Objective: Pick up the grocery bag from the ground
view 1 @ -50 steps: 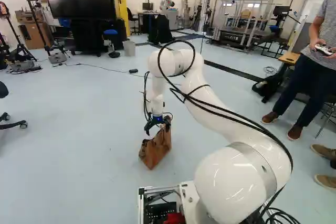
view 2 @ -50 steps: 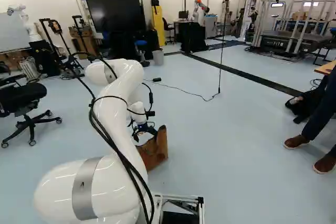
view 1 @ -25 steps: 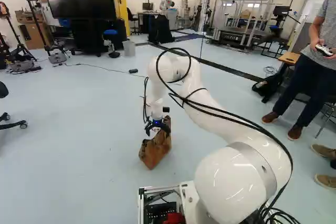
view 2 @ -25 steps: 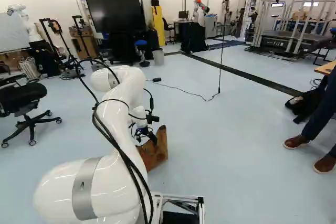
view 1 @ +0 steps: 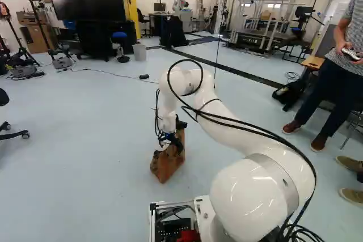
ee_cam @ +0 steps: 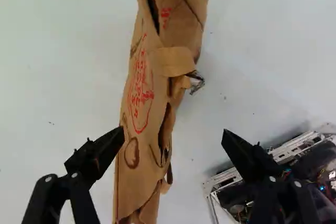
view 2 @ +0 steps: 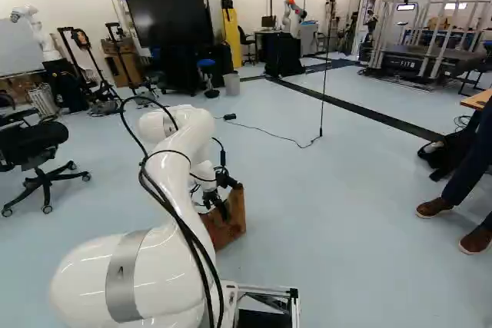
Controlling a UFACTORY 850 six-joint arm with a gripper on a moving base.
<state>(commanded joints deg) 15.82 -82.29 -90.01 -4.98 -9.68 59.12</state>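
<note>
Gripper (ee_cam: 173, 134) open, fingers wide, nothing gripped. Floor (view 1: 85, 140) under everything; arm (view 1: 244, 202) reaching down over brown paper bag (ee_cam: 142, 171), which stands on floor, slumped, below and partly between fingers. Bag off-centre: very near one finger, well apart from the finger on the base-frame side. Likely step: centre over bag's upper edge, go lower, close square across its narrow width. Folded band (ee_cam: 172, 61) ahead of fingers; biting only loose paper could tear it.
</note>
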